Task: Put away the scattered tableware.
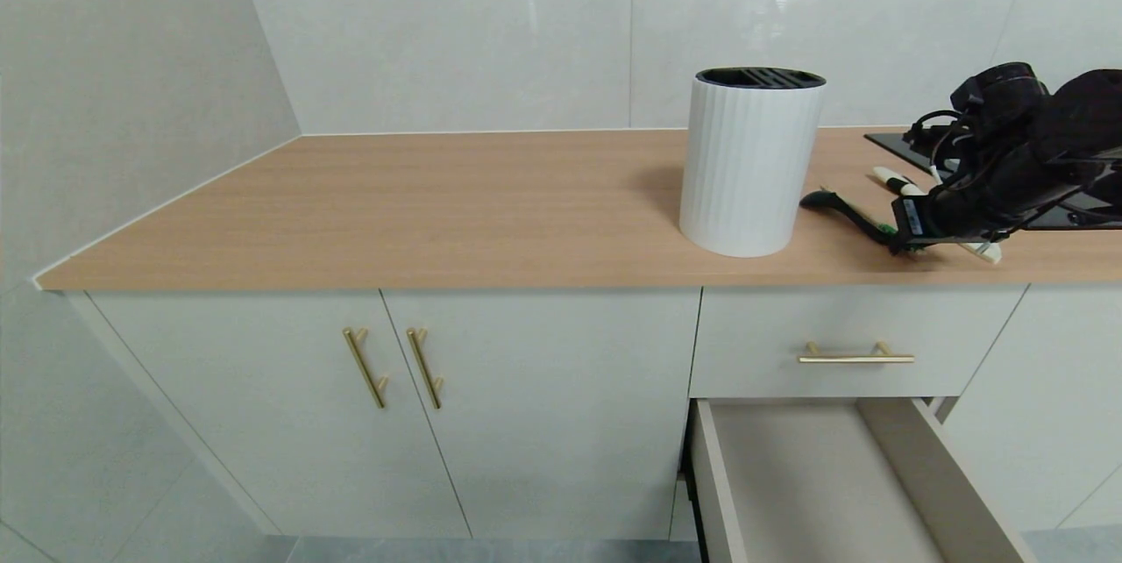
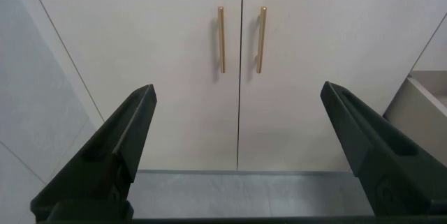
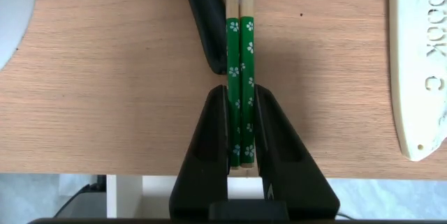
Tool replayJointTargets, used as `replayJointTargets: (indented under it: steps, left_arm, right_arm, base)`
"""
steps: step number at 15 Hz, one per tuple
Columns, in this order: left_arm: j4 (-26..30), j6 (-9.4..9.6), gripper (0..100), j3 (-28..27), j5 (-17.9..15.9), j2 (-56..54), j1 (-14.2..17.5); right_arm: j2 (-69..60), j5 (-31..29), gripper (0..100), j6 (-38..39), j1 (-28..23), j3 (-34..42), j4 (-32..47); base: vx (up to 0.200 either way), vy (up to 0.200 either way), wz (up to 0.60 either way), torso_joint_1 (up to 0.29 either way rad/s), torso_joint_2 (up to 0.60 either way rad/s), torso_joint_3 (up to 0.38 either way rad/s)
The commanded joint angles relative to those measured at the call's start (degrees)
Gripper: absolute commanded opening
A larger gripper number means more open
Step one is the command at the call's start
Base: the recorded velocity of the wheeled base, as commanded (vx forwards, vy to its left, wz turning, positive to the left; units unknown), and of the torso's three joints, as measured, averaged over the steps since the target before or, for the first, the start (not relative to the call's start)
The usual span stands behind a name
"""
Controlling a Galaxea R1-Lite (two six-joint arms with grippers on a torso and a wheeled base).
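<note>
Clamped on the green chopsticks (image 3: pixel 239 42), the right claw (image 3: pixel 240 91) sits at the tabletop (image 3: pixel 105 77), the left claw (image 2: pixel 237 88) gapes apart, and nothing looks stowed yet, the white utensil (image 3: pixel 412 63) still lying out.

Green, white-flowered chopsticks (image 3: pixel 239 91); white ribbed holder (image 1: pixel 749 168); wood-grain countertop (image 1: pixel 438 203).

Wooden countertop (image 3: pixel 105 77) lay under right fingers (image 3: pixel 209 133). Black flat slab (image 1: pixel 887 142) sat on countertop beyond those fingers, toward wall. White tiled wall (image 1: pixel 438 19) rose behind countertop. Two white cabinet doors (image 2: pixel 160 77) faced left fingers (image 2: pixel 126 140), well apart. Pair of upright gold handles (image 2: pixel 221 39) showed between left fingers, one each side of door seam. Grey floor (image 2: pixel 237 189) ran below doors. Closed drawer front (image 1: pixel 859 326) with horizontal gold bar handle (image 1: pixel 855 358) sat under countertop edge, below right fingers.
</note>
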State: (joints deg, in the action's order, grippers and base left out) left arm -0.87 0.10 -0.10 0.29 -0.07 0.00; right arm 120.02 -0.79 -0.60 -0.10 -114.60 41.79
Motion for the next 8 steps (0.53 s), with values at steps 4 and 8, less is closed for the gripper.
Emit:
replayJointTargets:
  steps: [4,8]
  left_arm:
    - [-0.01,-0.01,100,0.01,0.06,0.07,0.0]
    - [-0.01,-0.01,100,0.01,0.06,0.07,0.0]
  right_arm:
    - [-3.82,0.0,0,2.97,0.01,0.01,-0.04]
    - [-18.41,0.27,0,7.98,0.01,7.2,-0.39]
  base:
    - [0.0,0.0,0.0,0.0,0.0,0.0]
    - [0.0,0.0,0.0,0.0,0.0,0.0]
